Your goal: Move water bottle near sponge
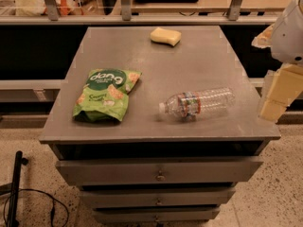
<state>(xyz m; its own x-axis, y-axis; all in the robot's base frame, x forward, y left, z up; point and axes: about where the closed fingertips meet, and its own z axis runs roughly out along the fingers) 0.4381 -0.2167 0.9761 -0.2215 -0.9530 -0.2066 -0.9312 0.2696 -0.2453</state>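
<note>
The water bottle lies on its side on the grey table top, near the front right, with its white cap pointing left. The pale yellow sponge lies flat at the far edge of the table, near the middle. My gripper is at the right edge of the view, just off the table's right side and level with the bottle, about a hand's width from the bottle's base. It holds nothing that I can see. The white arm rises above it.
A green snack bag lies flat at the front left of the table. The table is a drawer cabinet with several drawers below. A rail and counter run behind it. A black cable and pole are on the floor at the left.
</note>
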